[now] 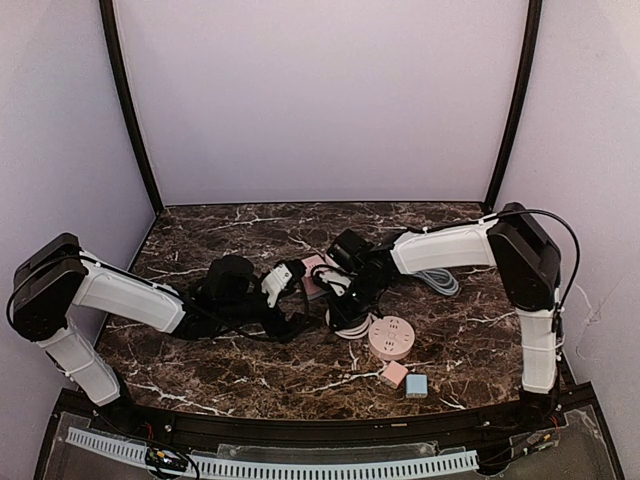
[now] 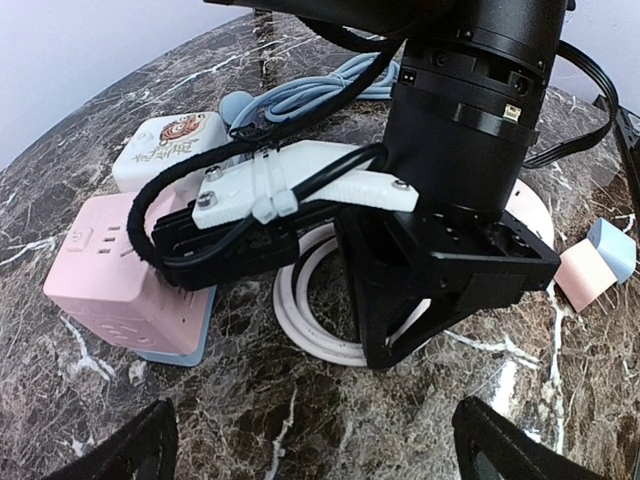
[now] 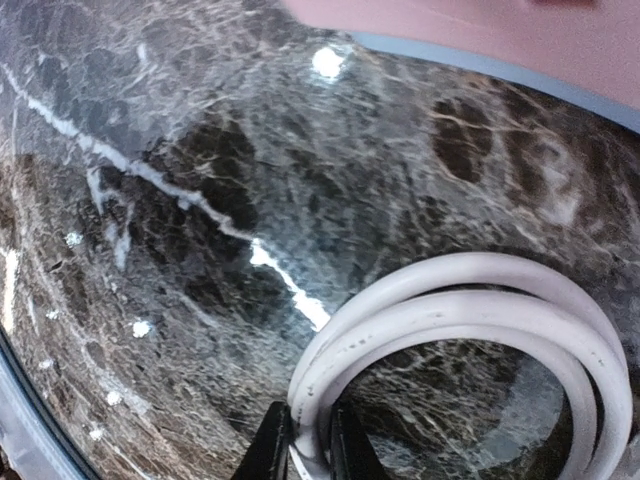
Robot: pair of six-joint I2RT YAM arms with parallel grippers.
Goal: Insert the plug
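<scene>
Right gripper (image 3: 308,448): pinched on white cable (image 3: 450,300) coil, near-right of pink power strip (image 2: 105,275).
Left gripper (image 2: 315,450): fingers spread wide, empty, left of the strip.

two arms (image 1: 125,295), two pink socket blocks (image 1: 391,337), two small cubes (image 1: 394,375) and two coiled cables (image 1: 345,328).

Right gripper (image 3: 308,452) pinching coiled white round cable (image 3: 470,300) over dark brown white-veined marble tabletop (image 3: 180,200).
Two black fingertips (image 3: 272,448) at 6 o'clock, close together, with cable strands squeezed between and touching both. Cable loops fill the 4 to 5 o'clock area, flat on the marble. Blurred pink plastic block with pale blue lower edge (image 3: 520,35) runs 12 to 2 o'clock, apart from the cable.
</scene>
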